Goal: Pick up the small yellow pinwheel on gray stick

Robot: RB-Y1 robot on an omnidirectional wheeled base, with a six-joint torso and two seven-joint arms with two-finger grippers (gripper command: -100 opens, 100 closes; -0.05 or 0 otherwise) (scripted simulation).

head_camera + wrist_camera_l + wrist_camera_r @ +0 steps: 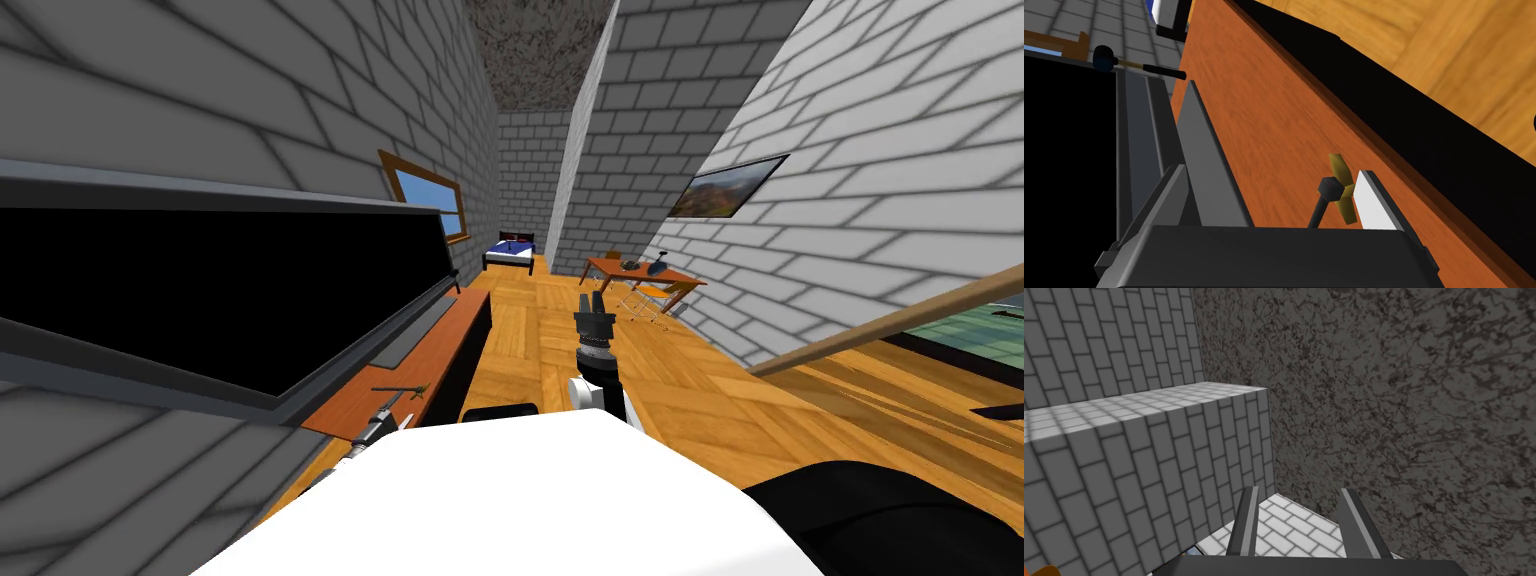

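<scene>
Pinwheel (1336,187) with flat yellow blades lies on grained orange cabinet top (1259,130).

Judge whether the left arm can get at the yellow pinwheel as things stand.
Probably yes: the left gripper is open, the pinwheel lies between its fingers, close to one of them, and nothing blocks it.
</scene>
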